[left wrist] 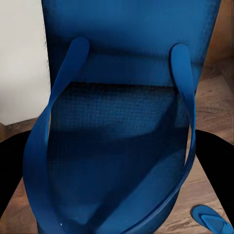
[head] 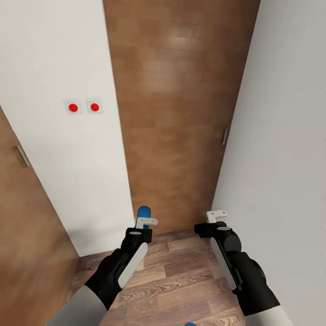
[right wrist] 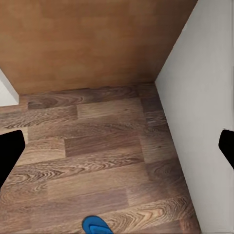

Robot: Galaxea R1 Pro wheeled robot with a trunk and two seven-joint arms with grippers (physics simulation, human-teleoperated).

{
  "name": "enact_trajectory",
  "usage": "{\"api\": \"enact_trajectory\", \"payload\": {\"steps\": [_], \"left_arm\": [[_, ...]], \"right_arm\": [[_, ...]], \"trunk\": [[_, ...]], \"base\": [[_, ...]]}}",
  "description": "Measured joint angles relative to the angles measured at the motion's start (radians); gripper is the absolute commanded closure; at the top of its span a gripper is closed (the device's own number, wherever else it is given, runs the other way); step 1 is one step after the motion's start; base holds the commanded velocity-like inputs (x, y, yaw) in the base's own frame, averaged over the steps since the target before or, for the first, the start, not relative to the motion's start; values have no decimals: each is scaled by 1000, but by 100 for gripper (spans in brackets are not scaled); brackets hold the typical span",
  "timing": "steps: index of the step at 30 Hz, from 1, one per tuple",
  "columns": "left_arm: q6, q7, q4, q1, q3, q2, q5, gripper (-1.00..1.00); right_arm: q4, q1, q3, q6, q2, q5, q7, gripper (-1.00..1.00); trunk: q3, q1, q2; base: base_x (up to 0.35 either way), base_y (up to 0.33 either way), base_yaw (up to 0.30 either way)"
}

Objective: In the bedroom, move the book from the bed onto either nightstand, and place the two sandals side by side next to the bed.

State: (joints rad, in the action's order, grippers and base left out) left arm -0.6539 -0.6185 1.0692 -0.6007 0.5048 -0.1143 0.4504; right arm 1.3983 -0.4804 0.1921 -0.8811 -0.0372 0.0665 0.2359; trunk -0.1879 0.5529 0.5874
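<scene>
Wooden door [head: 181, 113] fills the corridor's end ahead. Left gripper [head: 146, 222] is clamped on one blue sandal [left wrist: 122, 141], held upright. Right gripper [head: 216, 216] hangs empty, fingers apart. Second sandal [right wrist: 97, 226] lies on the floor [right wrist: 97, 161] below.

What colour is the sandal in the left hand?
Bright blue sandal, straps included; the left wrist view shows it best.

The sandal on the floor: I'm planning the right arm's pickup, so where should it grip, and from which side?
Come from above. The second sandal lies flat on the wood floor, so pinch it across an edge, perhaps the rounded end. The right gripper looks open; the left gripper holds the other sandal.
</scene>
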Motion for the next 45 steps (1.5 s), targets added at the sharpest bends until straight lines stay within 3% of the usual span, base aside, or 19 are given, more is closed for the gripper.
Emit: {"api": "enact_trajectory", "payload": {"steps": [17, 33, 45], "left_arm": [[5, -5, 0, 0, 10, 1, -11, 100], [6, -3, 8, 0, 10, 0, -11, 100], [4, -2, 8, 0, 11, 0, -10, 100]], "right_arm": [[0, 0, 0, 0, 1, 0, 0, -100], [-10, 0, -1, 6, 0, -1, -4, -100], [-6, 0, 0, 1, -1, 0, -4, -100]], "trunk": [[0, 0, 0], [0, 0, 0], [0, 0, 0]], "base": [[81, 97, -280], [113, 74, -5], [263, 187, -59]]}}
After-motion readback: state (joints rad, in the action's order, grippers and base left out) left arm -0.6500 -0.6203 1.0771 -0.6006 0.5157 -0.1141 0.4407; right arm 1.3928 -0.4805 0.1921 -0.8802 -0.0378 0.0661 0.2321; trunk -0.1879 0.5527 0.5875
